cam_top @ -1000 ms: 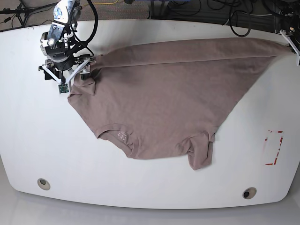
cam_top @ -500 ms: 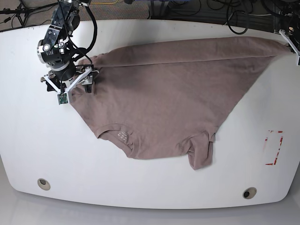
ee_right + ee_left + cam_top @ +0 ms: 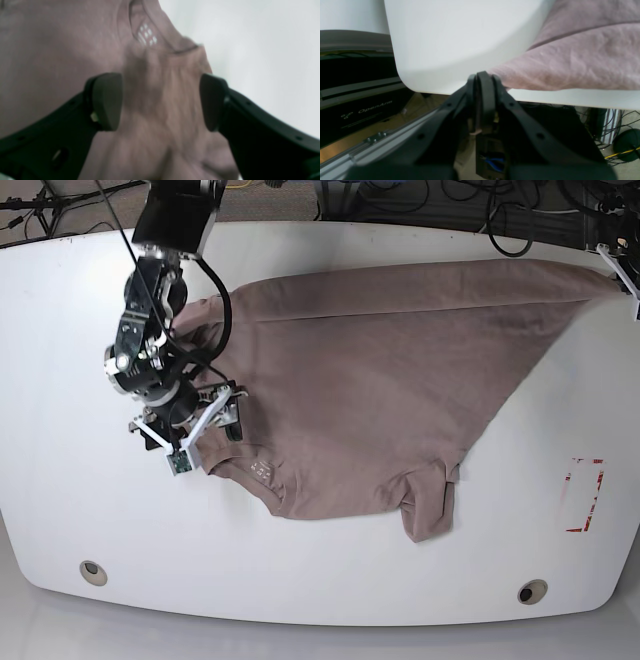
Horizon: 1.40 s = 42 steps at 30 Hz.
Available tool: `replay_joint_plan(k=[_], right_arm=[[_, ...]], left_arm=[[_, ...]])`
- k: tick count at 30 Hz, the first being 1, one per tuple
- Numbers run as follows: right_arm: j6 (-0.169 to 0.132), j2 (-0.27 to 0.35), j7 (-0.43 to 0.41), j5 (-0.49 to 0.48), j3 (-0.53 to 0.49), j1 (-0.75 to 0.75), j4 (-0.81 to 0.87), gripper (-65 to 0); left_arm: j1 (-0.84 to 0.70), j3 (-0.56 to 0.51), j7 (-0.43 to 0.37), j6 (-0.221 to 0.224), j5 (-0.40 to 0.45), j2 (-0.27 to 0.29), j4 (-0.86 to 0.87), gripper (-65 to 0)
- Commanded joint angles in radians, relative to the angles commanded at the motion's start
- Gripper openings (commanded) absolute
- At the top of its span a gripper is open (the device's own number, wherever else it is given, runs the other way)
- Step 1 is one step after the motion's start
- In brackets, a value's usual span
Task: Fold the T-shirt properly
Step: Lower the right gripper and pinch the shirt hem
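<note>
T-shirt point(image 3: 370, 380) corner sits pinched in shut left jaws; right jaws gape above its collar.

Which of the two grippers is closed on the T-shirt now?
The left gripper, at the table's far corner: its fingers pinch the T-shirt edge. The right gripper is open, fingers astride the cloth.

I see a white table point(image 3: 330, 580) with a red-outlined marker point(image 3: 583, 495) and two round holes point(image 3: 93, 571).
</note>
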<state>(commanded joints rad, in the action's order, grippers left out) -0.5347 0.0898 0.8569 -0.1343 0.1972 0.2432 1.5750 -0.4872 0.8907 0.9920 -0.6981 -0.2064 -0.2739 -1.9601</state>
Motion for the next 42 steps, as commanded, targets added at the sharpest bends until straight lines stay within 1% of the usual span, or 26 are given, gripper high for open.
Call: replay_joint_plan(k=[2, 6, 7, 10, 15, 18, 23, 28, 32, 42], right_arm=[[0.000, 0.015, -0.041, 0.000, -0.034, 0.051, -0.087, -19.8], [0.000, 0.041, -0.153, 0.000, -0.103, 0.150, -0.290, -19.8], [0.000, 0.051, -0.199, 0.000, -0.129, 0.190, -0.365, -19.8], [0.000, 0.063, -0.279, 0.000, -0.169, 0.262, -0.509, -19.8], [0.000, 0.066, -0.399, 0.000, -0.183, 0.374, -0.726, -19.8], [0.000, 0.066, -0.443, 0.002, -0.195, 0.430, -0.819, -19.8], [0.002, 0.064, -0.554, 0.002, -0.244, 0.511, -0.987, -19.8], [0.003, 0.061, -0.623, 0.002, -0.284, 0.537, -1.085, -19.8], [0.008, 0.060, -0.661, 0.002, -0.305, 0.532, -1.097, -19.8], [0.011, 0.058, -0.674, 0.000, -0.313, 0.502, -1.099, -19.8]], left_arm=[[0.000, -0.002, 0.000, 0.000, 0.000, 0.000, -0.002, -65.0], [0.002, -0.003, 0.000, 0.000, 0.000, 0.000, -0.002, -65.0], [0.002, -0.003, 0.000, 0.000, 0.000, 0.002, -0.002, -65.0], [0.002, -0.002, 0.000, 0.000, 0.000, 0.002, -0.002, -65.0], [0.000, 0.000, 0.002, 0.000, 0.000, 0.002, -0.002, -65.0], [0.000, 0.000, 0.002, 0.000, 0.000, 0.003, -0.002, -65.0], [0.000, -0.002, 0.002, 0.000, 0.000, 0.003, -0.002, -65.0], [0.000, -0.003, 0.002, 0.000, 0.000, 0.003, -0.002, -65.0], [0.000, -0.003, 0.002, 0.000, 0.000, 0.003, -0.002, -65.0], [0.000, -0.003, 0.002, 0.000, 0.000, 0.003, -0.002, -65.0]])
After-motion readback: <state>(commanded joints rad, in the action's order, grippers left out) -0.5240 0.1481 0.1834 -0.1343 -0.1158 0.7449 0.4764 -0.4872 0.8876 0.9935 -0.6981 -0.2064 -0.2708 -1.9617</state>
